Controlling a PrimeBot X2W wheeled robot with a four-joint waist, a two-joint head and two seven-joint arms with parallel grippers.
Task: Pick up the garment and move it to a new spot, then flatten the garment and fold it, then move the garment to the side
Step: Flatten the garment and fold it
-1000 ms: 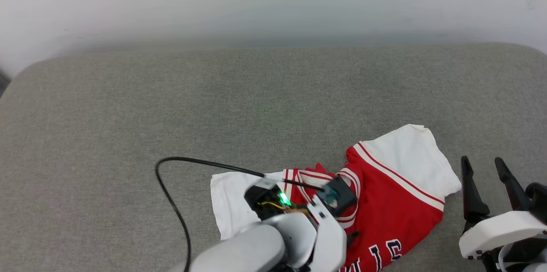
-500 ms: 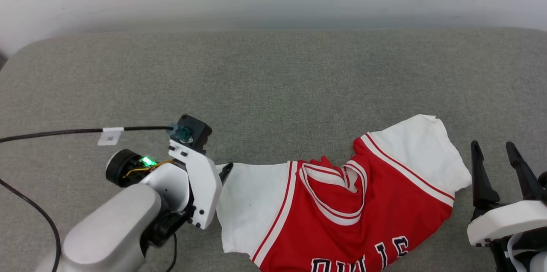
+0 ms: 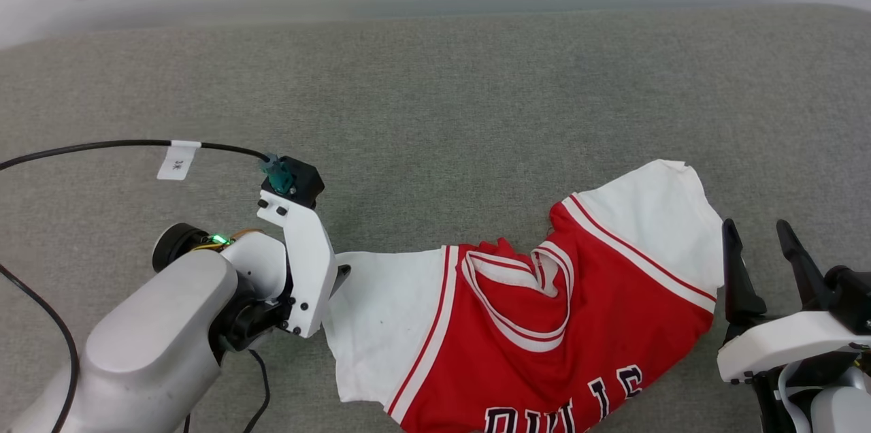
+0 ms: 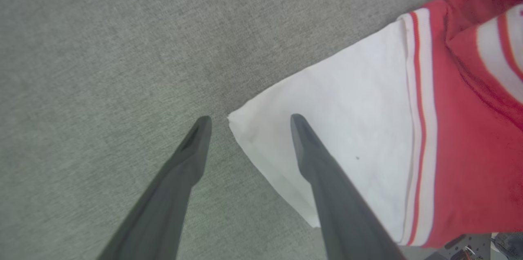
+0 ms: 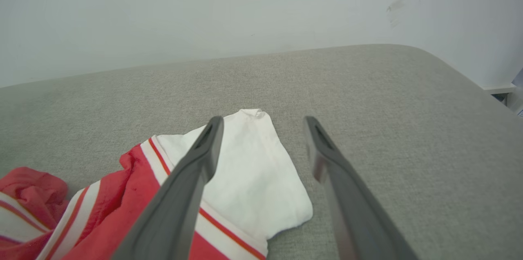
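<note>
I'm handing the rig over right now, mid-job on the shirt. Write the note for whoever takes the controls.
Left end effector: open, empty, fingers either side of the corner of the shirt's left white sleeve.
Right end effector: open, empty, just beside the right sleeve.
Shirt: on the grey cushion, front up, bunched at the collar, right sleeve skewed.
Done: shirt laid out, partly spread.
Left: smooth it flat, fold it, move it aside.
</note>
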